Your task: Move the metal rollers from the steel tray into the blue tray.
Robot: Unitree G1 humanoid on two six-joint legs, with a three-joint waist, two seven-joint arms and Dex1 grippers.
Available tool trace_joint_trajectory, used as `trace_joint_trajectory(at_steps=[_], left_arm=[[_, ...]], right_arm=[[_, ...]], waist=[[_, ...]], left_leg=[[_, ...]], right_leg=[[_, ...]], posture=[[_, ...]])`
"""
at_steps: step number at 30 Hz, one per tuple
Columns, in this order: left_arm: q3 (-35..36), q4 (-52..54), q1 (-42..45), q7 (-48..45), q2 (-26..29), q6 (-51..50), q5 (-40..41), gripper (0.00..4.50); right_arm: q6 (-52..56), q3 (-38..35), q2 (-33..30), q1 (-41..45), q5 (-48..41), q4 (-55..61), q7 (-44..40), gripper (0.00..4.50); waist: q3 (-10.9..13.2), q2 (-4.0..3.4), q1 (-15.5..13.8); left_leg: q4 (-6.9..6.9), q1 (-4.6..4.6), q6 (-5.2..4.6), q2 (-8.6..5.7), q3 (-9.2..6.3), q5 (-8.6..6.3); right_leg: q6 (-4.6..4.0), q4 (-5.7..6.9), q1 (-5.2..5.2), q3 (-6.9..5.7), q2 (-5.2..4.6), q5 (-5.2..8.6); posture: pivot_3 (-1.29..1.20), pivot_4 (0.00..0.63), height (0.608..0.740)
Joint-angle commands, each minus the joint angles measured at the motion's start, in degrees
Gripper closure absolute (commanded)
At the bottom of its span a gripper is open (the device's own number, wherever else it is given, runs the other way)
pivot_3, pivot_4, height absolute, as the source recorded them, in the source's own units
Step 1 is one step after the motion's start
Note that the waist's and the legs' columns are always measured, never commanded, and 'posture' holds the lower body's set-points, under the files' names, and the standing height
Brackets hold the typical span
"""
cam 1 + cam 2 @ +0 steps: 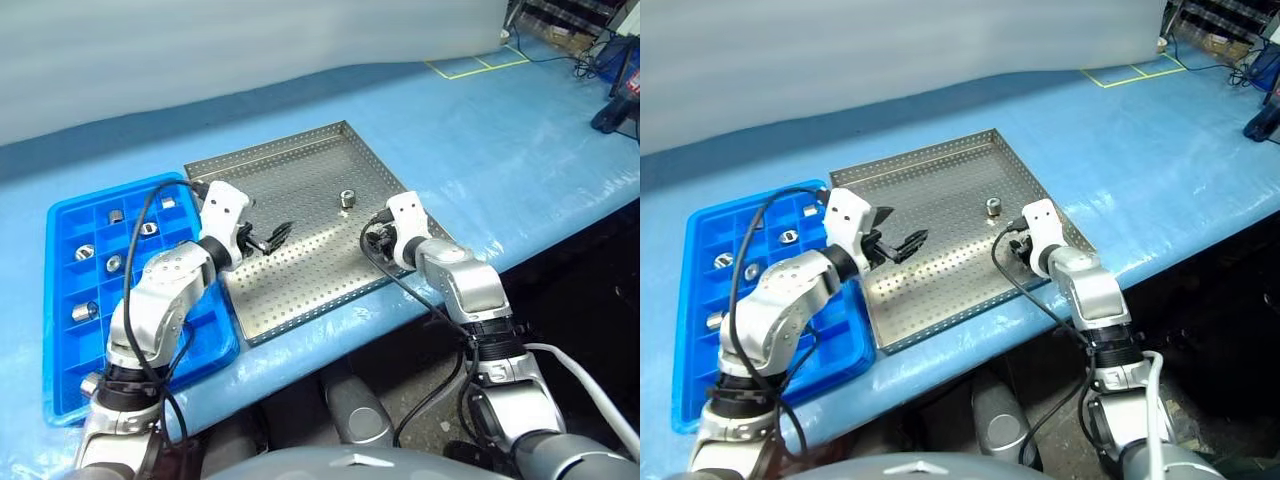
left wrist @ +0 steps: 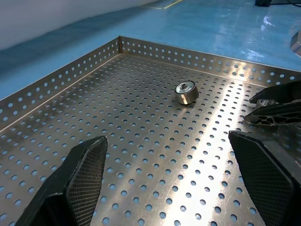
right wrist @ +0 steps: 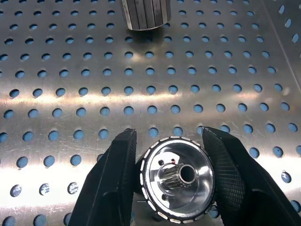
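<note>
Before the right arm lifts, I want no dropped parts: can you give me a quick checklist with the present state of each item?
1. Right hand shut on a metal roller: ok, a finger on each side.
2. Held roller clear of the steel tray floor: cannot tell.
3. Second roller out of the way: ok, it stands apart, farther along the tray.
4. Left hand open, holding nothing: ok.
5. Blue tray has free compartments: ok, several hold rollers, others are bare.
6. Left arm off the path to the blue tray: not ok, it lies over the blue tray's near side.
</note>
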State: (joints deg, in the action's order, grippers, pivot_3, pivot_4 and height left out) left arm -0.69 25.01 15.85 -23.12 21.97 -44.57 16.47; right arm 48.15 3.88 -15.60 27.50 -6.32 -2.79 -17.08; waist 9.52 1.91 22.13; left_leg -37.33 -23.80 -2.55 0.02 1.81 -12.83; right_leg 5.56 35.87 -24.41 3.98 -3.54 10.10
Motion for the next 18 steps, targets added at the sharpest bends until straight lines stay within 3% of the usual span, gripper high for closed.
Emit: trace_joint_trajectory(at_steps=[1, 9, 18], left_arm=[[3.00, 4.55, -1.68, -0.87, 1.79, 0.06, 1.67, 0.00], [9.19, 14.92, -13.71, -2.30, 12.57, -0.77, -0.01, 0.00], [22.17, 20.93, -26.10, -0.94, 15.32, -2.35, -0.93, 0.00]], right_arm=[[-0.69, -2.03, 1.95, 1.63, -0.67, 4.94, 2.17, 2.65], [1.28, 4.98, 11.76, 7.56, -7.39, 17.26, -2.52, 2.65], [-4.38, 14.64, 15.94, 11.87, -9.56, 7.99, -12.54, 2.65]], waist=[[0.00, -0.01, -0.04], [0.05, -0.07, -0.85], [0.02, 0.01, -8.37]], left_leg=[[0.00, 0.00, 0.00, 0.00, 0.00, 0.00], [0.03, -0.01, 0.02, 0.20, 0.00, -0.01], [0.11, -0.10, 0.22, 0.24, -0.12, -0.11]], right_leg=[[0.00, 0.01, 0.00, 0.00, 0.00, 0.00], [-0.19, 0.07, -0.13, -0.01, 0.15, -0.01], [-0.57, 0.01, -0.25, -0.42, -0.02, 0.15]], posture=[[-0.32, 0.150, 0.740], [-0.20, 0.150, 0.740], [-0.06, 0.150, 0.740]])
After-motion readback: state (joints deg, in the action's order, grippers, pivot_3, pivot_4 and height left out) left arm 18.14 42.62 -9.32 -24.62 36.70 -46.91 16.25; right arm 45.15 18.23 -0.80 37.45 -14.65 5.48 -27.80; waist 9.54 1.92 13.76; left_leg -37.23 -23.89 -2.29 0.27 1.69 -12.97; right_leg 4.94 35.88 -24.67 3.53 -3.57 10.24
